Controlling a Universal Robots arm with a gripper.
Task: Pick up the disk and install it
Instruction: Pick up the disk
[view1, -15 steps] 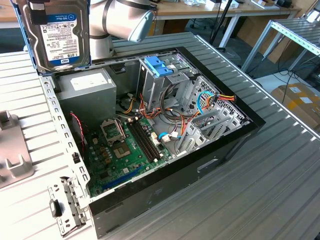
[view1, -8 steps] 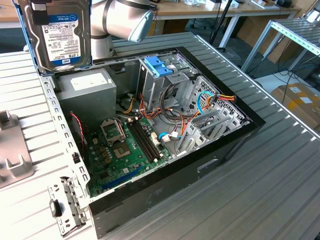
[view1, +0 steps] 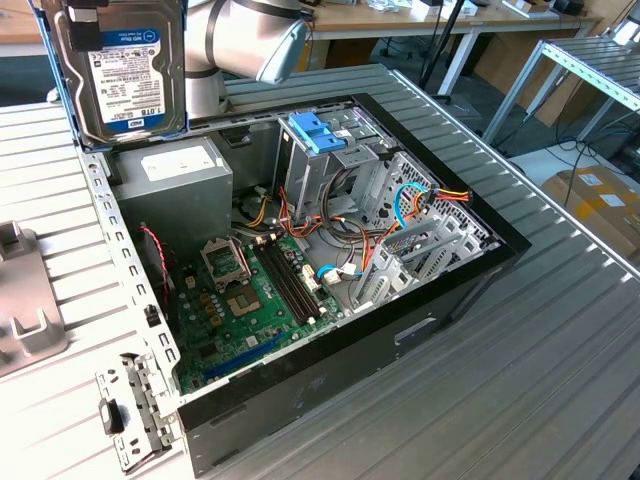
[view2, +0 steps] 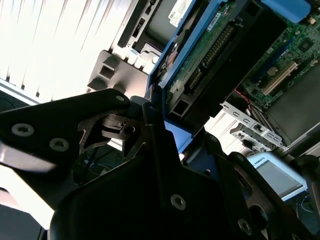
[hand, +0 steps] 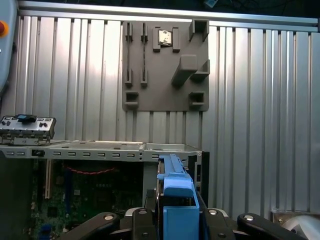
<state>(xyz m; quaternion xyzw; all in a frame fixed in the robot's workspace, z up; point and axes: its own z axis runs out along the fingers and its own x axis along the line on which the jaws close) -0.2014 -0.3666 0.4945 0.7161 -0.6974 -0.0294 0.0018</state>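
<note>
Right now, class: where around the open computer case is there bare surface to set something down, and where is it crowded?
Bare ribbed table lies on the exterior view's right of the computer case. On that view's left, the grey fixture plate takes room. Inside, cables crowd the drive cage.

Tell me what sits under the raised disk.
In the exterior view, the grey power supply box sits just below the disk; the disk covers the box's far edge.

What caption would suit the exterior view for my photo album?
Robot arm holds the disk upright by an open computer case on a ribbed metal table.
</note>
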